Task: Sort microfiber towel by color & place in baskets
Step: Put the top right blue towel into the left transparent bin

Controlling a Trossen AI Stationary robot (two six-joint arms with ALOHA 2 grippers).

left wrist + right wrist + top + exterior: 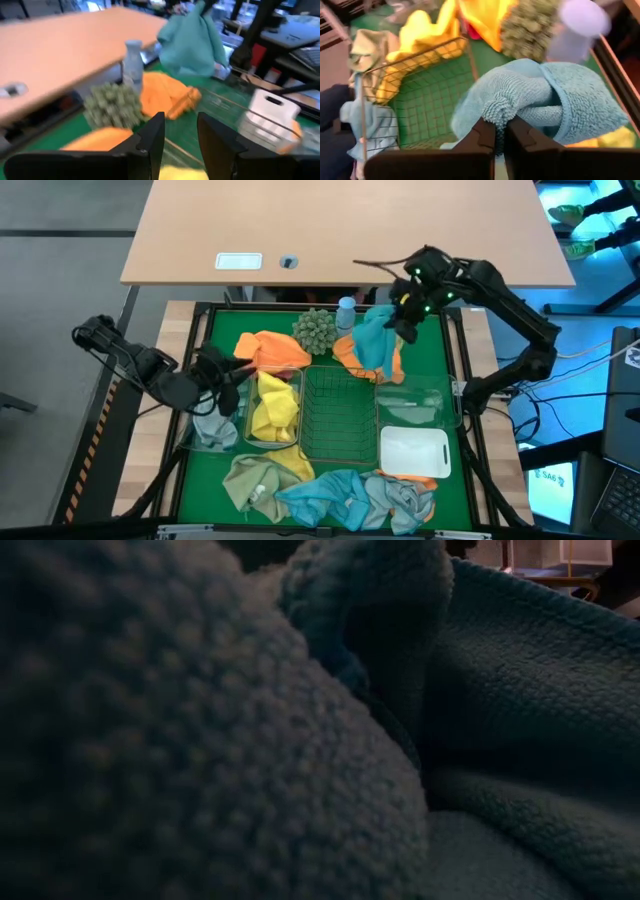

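Green matting (440, 340) covers the framed work surface, and at its far right the right gripper (500, 131) is clenched on a teal-blue fluffy microfiber towel (375, 340) that hangs lifted, its length drooping toward the dark wire-mesh basket (338, 410) just nearer, which looks empty. The left gripper (180, 131), released and holding nothing, waits at the near left over a clear plastic bin with a grey cloth (213, 430); beside it, another clear bin (273, 408) holds yellow towels, so the left arm is nearer.
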